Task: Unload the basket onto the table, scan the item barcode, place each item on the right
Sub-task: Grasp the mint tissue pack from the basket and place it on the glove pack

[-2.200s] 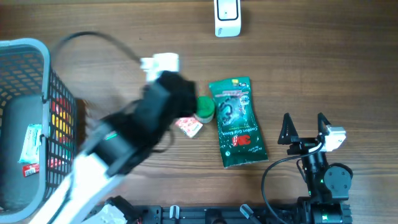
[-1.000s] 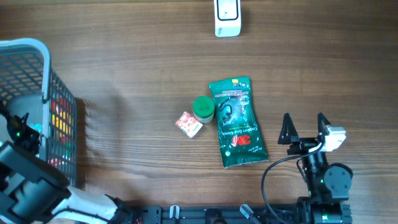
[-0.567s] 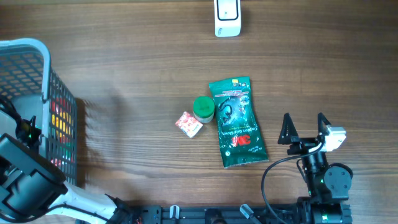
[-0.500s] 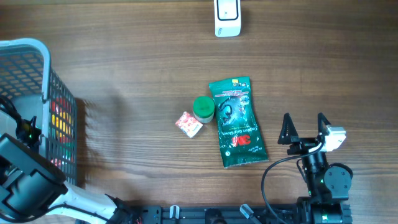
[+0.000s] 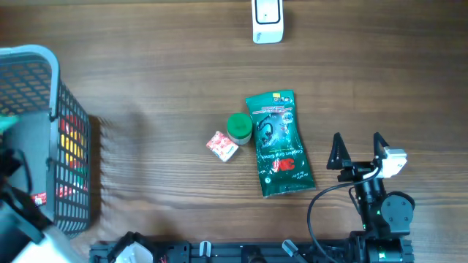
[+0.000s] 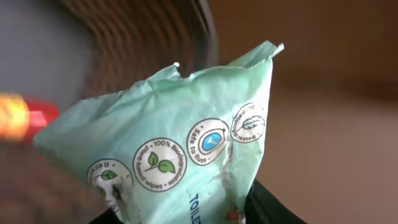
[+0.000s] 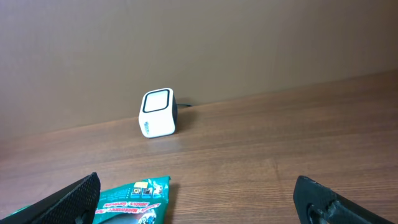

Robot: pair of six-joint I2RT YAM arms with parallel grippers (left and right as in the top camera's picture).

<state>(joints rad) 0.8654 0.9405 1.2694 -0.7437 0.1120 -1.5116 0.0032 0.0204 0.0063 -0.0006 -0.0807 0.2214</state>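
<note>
**Item and grip.** The pale green packet (image 6: 186,124) sits between the 2 fingers of the left pincer (image 6: 189,213) and rises straight up in front of its wrist camera. The jaws stand narrow and appear closed on the packet's lower end. The pincer hangs over the wire basket (image 5: 44,55).

**Handling.** Judged from the creased film and the wipes symbols printed on it, the packet is soft, light and floppy, with a slick skin. A hold on a sealed edge lets the body sag and twist. A hold across the filled middle is likely to be steadier. No barcode shows on the face turned to the camera. It may lie on the far side.

**Surroundings.**
- The scanner (image 5: 267,20) stands well apart from the left pincer, across the table (image 5: 146,73). It is ahead of the right pincer (image 5: 357,145), whose jaws stand wide and hold nothing.
- Between the left pincer and the scanner rises the basket wall. The packet must clear it.
- To the left of the right pincer lie a dark green pouch (image 5: 278,142), a green round item (image 5: 239,126) and a small red sachet (image 5: 222,146), touching or nearly so.
</note>
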